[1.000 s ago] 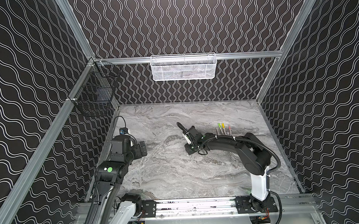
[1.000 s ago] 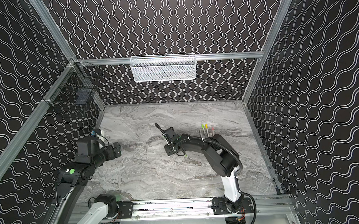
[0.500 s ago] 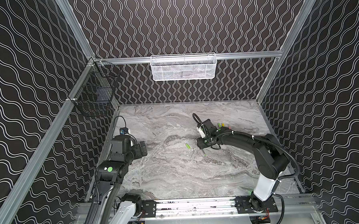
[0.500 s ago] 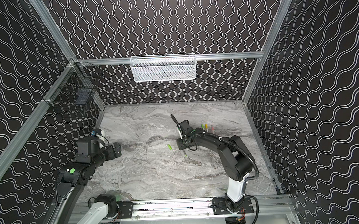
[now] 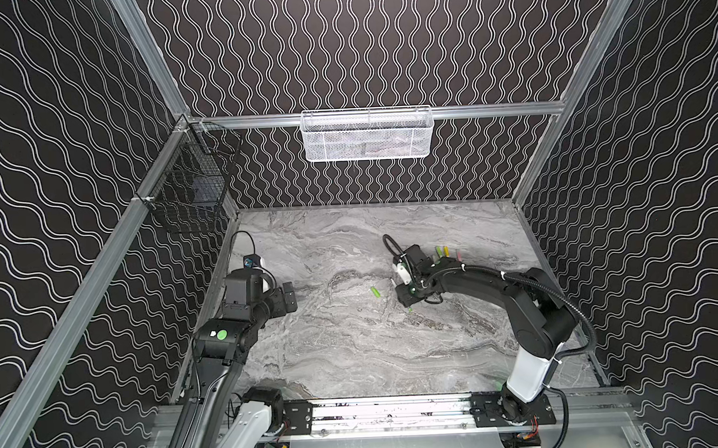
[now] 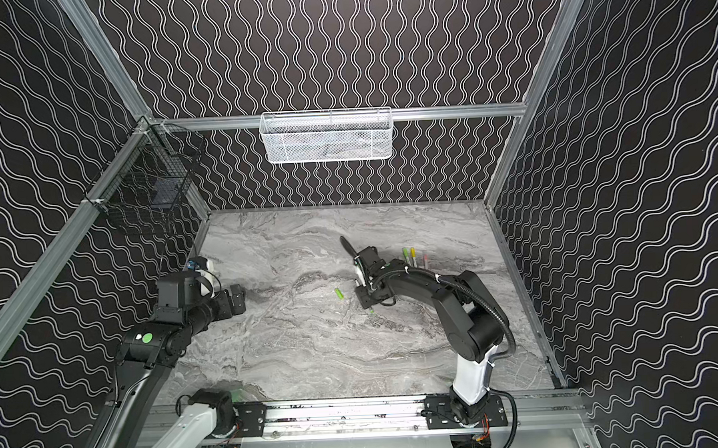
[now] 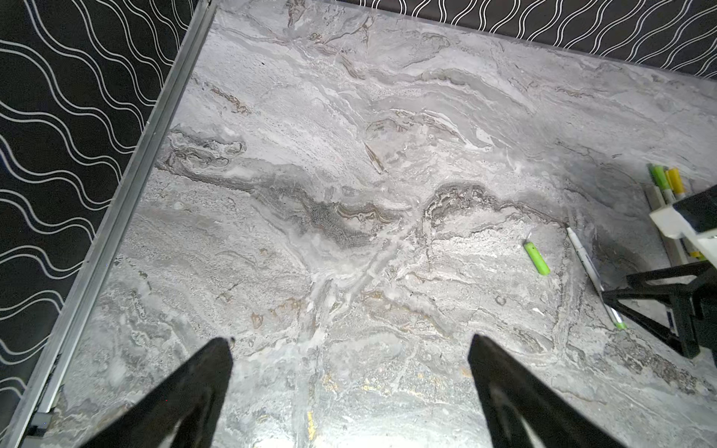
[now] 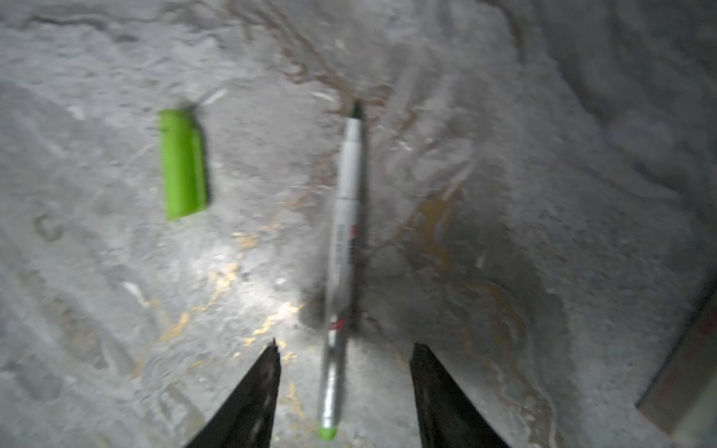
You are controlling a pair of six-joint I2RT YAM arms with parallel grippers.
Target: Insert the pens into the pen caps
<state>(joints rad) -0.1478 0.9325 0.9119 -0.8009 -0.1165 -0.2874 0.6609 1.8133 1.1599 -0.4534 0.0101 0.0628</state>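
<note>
A lime green pen cap [image 5: 375,292] [image 6: 339,293] [image 8: 182,165] lies loose on the marble table. Just right of it lies a white pen [image 8: 343,252] [image 7: 593,275] with a green rear end [image 5: 410,310]. My right gripper [image 8: 343,349] [image 5: 406,300] is open and straddles that pen's rear part without touching it. Three more pens [image 5: 446,252] [image 6: 413,256] [image 7: 665,184], with green, yellow and pink ends, lie side by side behind the right arm. My left gripper [image 7: 351,345] [image 5: 287,296] hangs wide open and empty at the table's left side.
A white mesh basket [image 5: 368,135] hangs on the back wall and a black wire basket [image 5: 193,190] on the left wall. Patterned walls enclose the table on three sides. An aluminium rail [image 5: 390,411] carrying both arm bases runs along the front.
My right gripper has moved right from where the green cap now lies, leaving the cap on the table, and has opened wider over the pen. The left arm is unchanged.
</note>
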